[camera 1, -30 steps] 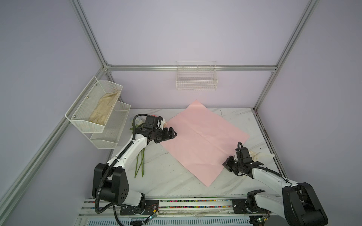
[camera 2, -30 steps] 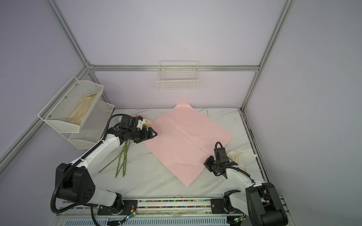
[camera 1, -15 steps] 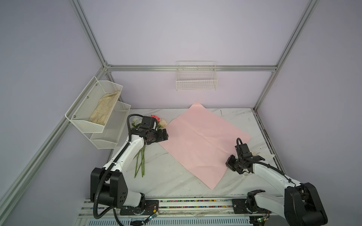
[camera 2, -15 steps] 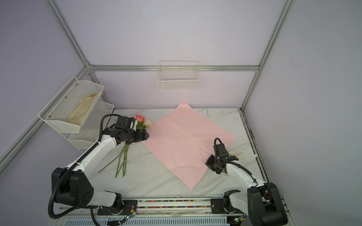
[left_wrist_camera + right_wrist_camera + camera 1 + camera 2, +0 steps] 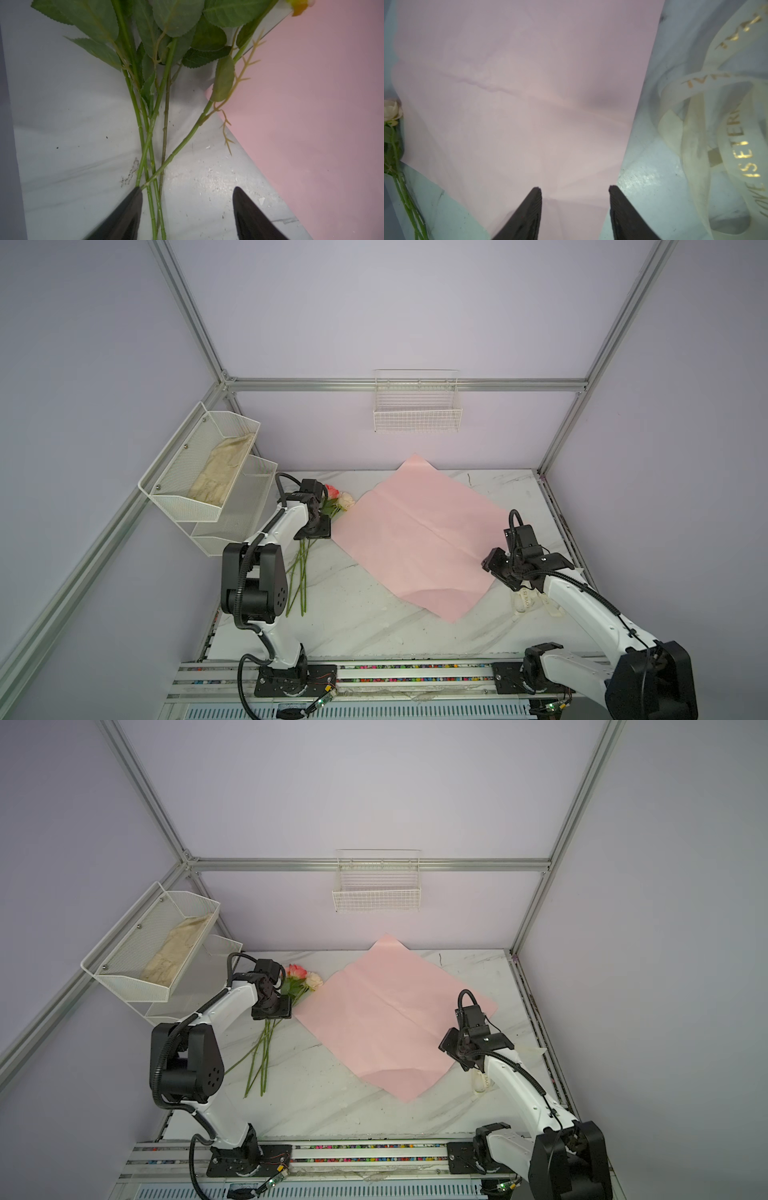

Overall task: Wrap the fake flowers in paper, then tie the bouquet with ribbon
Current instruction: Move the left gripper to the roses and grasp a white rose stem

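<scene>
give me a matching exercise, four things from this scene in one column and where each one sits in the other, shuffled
Things:
1. fake flowers
2. wrap paper
3. ribbon
4. wire basket

Places:
a. hung on the back wall
b. spread flat in the middle of the table
c. lying just left of the paper
d. bunched near the table's right edge

Pairs: 1-c, 2-b, 3-d, 4-a

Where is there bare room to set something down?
Bare marble at the front, between the flower stems, the pink paper and the rail. Also the back right corner behind the paper. Crowded around the ribbon under the right arm.
</scene>
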Controlling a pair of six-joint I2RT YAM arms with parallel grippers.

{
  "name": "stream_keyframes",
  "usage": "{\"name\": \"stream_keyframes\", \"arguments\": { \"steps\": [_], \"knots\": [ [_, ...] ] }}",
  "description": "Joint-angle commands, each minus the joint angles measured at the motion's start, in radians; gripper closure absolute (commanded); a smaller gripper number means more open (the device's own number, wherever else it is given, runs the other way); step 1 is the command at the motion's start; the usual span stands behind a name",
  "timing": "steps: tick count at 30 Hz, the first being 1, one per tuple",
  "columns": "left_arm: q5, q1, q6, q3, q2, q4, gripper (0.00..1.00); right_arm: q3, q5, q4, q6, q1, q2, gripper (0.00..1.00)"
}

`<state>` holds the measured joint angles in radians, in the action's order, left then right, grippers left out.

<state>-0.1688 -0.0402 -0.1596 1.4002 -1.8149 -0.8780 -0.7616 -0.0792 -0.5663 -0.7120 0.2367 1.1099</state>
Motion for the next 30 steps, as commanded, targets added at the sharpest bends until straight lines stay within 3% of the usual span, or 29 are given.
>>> {"name": "stream_keyframes", "arguments": {
  "steps": [1,7,19,22,24,30],
  "knots": [
    [-0.029,0.011,0.139,0.153,-0.068,-0.054,0.39,-0.044,0.086,-0.040,0.040,-0.001,-0.024,0.45],
    [-0.015,0.010,0.234,0.283,-0.201,-0.084,0.44,-0.084,0.061,0.053,0.153,-0.001,-0.025,0.45],
    [0.028,0.009,0.301,0.354,-0.326,-0.169,0.54,-0.090,-0.003,0.185,0.175,-0.001,0.073,0.45],
    [0.042,0.008,0.315,0.348,-0.336,-0.173,0.70,-0.089,-0.014,0.199,0.173,-0.001,0.095,0.46],
    [0.047,0.005,0.319,0.374,-0.345,-0.210,0.86,-0.087,-0.017,0.208,0.171,-0.002,0.103,0.46],
    [0.082,-0.023,0.351,0.374,-0.274,-0.264,1.00,-0.072,-0.017,0.244,0.165,-0.001,0.104,0.46]
  ]
}}
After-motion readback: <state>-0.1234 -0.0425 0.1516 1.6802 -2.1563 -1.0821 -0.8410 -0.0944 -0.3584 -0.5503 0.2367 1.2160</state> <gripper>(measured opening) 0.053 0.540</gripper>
